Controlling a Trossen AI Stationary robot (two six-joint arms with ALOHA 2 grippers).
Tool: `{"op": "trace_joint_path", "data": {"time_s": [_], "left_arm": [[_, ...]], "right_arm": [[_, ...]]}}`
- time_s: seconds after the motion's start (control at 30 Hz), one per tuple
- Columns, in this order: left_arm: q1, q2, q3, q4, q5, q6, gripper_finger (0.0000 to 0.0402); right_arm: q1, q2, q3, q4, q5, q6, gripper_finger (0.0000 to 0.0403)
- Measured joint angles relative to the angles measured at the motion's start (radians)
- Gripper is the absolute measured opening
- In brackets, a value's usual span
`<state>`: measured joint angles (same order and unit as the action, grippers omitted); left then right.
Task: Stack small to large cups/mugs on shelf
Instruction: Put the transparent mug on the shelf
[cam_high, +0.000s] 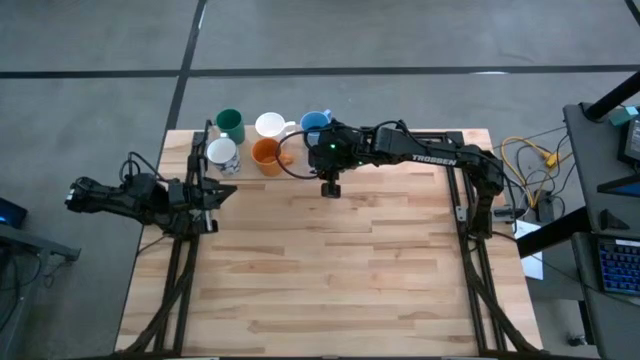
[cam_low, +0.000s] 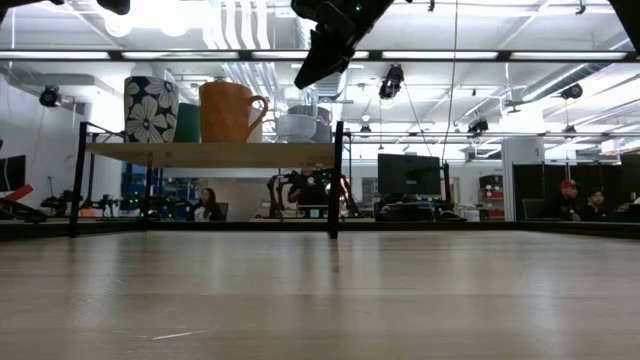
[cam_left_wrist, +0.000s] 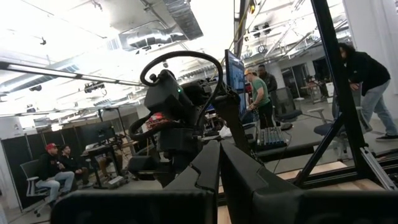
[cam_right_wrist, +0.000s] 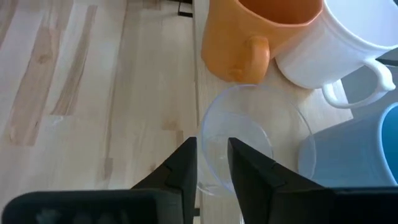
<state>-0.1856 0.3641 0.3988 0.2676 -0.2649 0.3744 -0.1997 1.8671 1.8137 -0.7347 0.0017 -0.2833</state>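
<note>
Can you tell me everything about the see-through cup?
The clear cup looks like thin see-through plastic or glass, round, with no handle showing. It stands upright on the light-wood shelf, open mouth up and empty. The orange mug is right beside it, the blue cup on another side. The right pincer has its fingers astride the rim, slightly apart.
</note>
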Motion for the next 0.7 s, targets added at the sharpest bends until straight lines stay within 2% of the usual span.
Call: {"op": "trace_joint_path", "data": {"time_s": [0.33,0.53,0.7], "left_arm": [[0.000,0.000,0.000,-0.006,0.000,0.000,0.0000],[0.000,0.000,0.000,-0.006,0.000,0.000,0.0000],[0.000,0.000,0.000,-0.006,0.000,-0.001,0.0000]], "right_arm": [[0.014,-0.014,0.035,0.006,0.000,-0.002,0.0087],[0.072,-0.022,0.057,-0.003,-0.056,-0.028,0.0067],[0.131,-0.005,0.025,0.021,-0.042,-0.026,0.0039]]}}
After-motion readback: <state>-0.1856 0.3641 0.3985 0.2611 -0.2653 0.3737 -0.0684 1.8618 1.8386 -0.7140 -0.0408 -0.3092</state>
